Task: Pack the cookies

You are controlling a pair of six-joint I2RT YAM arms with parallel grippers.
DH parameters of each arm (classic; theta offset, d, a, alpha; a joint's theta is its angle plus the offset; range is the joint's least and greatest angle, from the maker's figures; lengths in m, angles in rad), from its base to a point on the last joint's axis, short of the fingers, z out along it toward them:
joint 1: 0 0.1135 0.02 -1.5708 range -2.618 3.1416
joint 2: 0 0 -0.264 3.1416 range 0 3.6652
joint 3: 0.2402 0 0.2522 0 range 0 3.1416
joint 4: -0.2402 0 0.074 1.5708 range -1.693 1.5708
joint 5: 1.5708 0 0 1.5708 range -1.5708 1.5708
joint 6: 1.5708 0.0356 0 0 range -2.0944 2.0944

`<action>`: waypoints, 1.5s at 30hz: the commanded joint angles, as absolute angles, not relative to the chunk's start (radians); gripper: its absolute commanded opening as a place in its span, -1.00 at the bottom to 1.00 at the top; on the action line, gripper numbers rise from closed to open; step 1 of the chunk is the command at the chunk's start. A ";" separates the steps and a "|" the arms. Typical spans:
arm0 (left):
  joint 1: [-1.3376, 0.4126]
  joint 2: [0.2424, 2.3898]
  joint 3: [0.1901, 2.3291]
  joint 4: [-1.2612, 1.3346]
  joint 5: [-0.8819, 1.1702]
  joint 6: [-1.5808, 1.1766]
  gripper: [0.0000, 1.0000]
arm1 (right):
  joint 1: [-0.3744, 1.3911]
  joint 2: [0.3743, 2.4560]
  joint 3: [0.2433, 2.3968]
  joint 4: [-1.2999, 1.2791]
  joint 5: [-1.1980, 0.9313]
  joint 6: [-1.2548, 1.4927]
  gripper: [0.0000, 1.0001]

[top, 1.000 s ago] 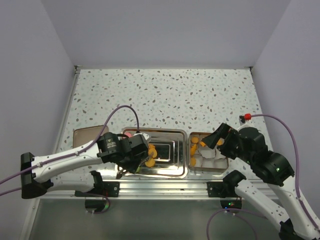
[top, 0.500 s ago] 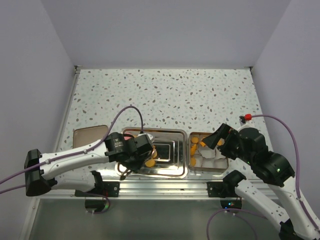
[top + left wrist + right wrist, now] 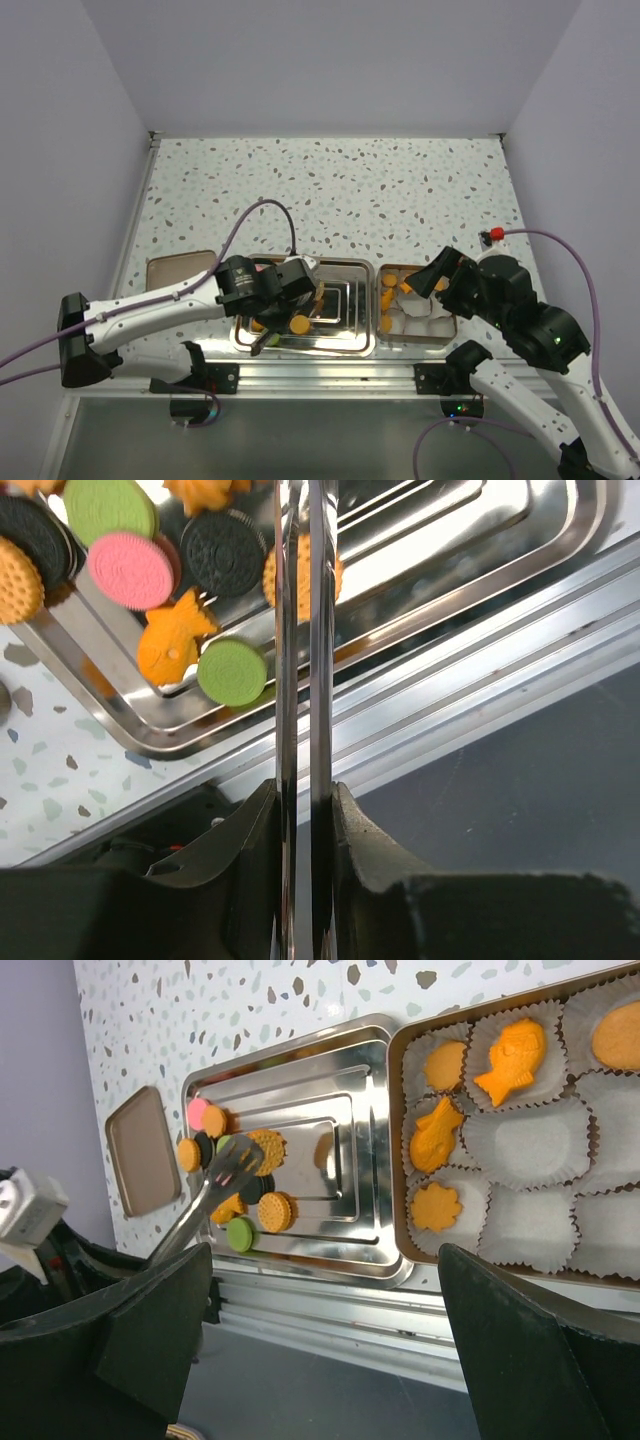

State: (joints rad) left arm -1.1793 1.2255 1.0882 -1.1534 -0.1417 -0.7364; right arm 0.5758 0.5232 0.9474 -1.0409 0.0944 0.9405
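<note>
1. Left gripper [image 3: 298, 805] clamped on tongs [image 3: 320, 680]; blades vertical at frame centre, nearly together.
2. Right gripper [image 3: 325, 1280] spread wide.
3. Cookies [image 3: 265, 1147] clustered at left end of steel tray [image 3: 340, 1260]; fish cookie [image 3: 172, 645] lying diagonally.

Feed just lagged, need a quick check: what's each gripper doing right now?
Left gripper: shut on the tongs.
Right gripper: open, holding nothing.

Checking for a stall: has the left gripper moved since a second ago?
Yes. The left gripper, holding tongs, has shifted right and slightly away from the near edge, further over the steel tray.
</note>
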 commanded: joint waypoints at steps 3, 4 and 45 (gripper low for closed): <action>-1.178 1.255 1.270 -1.135 -0.198 -0.692 -0.84 | 0.577 0.541 1.005 -1.048 0.124 0.919 0.97; -1.178 1.278 1.317 -1.134 -0.198 -0.678 -0.84 | 0.575 0.543 1.011 -1.052 0.129 0.917 0.97; -1.319 1.806 1.625 -0.859 -0.044 -0.568 -0.32 | 0.577 0.623 1.327 -1.190 0.169 0.900 0.97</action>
State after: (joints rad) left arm -1.3163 1.8141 1.6192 -0.9146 -0.0536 -0.5816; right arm 0.5758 0.6071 1.3293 -1.2274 0.1654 0.9211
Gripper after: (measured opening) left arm 0.324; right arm 0.986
